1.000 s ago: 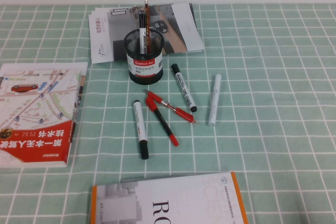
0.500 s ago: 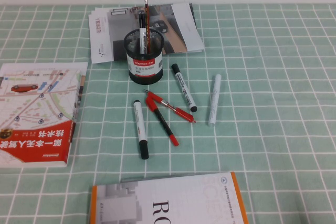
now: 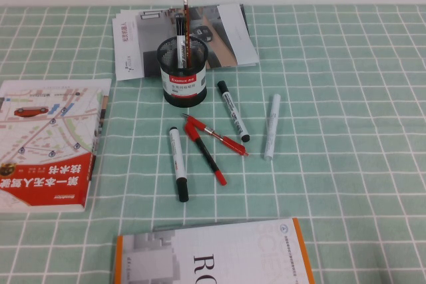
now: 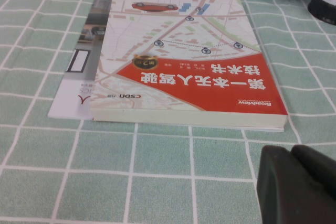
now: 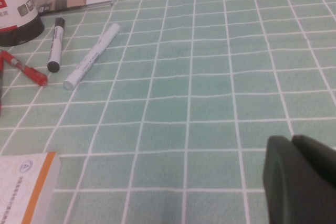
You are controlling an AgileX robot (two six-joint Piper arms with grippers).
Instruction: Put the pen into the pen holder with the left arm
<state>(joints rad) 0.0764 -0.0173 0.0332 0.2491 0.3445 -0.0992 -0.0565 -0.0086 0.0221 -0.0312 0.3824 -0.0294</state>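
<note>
Pen [image 3: 178,163] flat at mid-table on green checked cloth [image 3: 346,98], pen holder [image 3: 182,71] toward far edge; left gripper [image 4: 299,184] low beside red book [image 4: 184,56], right gripper [image 5: 302,179] parked, both fingers pressed together.

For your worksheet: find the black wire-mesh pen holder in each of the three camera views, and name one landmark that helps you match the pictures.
High view: the pen holder stands upper centre, before the leaflets.
Left wrist view: only its labelled lower part shows, top right corner; the left gripper is at bottom right.
Right wrist view: its labelled lower part is at top left; the right gripper is at bottom right.
Shared landmark: the green checked cloth.
</note>
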